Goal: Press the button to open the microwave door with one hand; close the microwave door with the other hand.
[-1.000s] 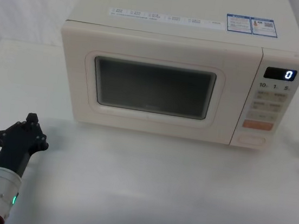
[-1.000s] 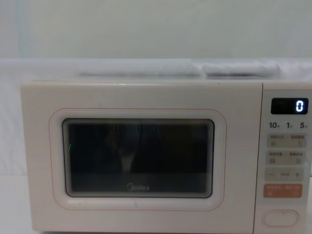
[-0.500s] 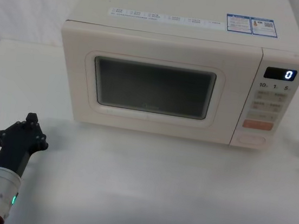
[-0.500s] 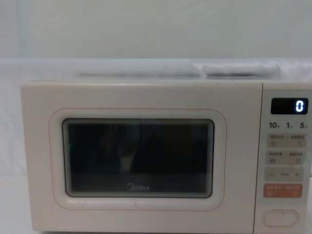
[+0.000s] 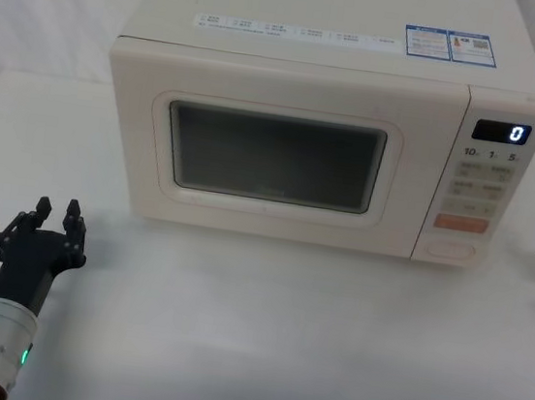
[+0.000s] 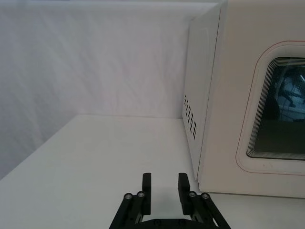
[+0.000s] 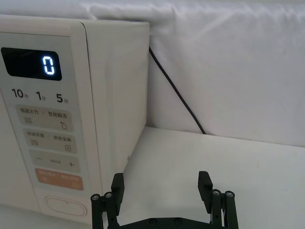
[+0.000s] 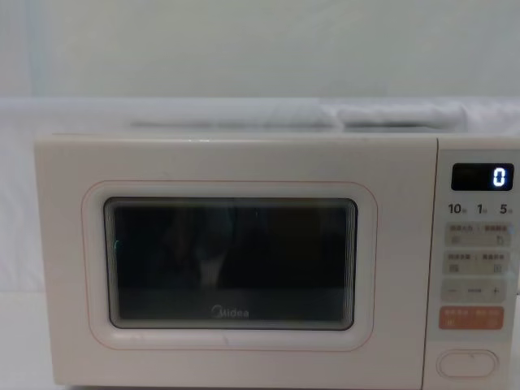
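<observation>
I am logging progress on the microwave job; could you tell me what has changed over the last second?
The left gripper has opened its fingers, low at the table's left front. The right gripper stays open beside the control panel, the microwave door shut, the button untouched.

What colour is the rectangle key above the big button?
Orange rectangular key, best seen in the chest view, above the cream pill-shaped button.

A staged test bench is showing here: white cloth [image 7: 228, 62] is hanging behind the microwave [image 5: 326, 119], which is sitting on a white table [image 5: 280, 338].
</observation>
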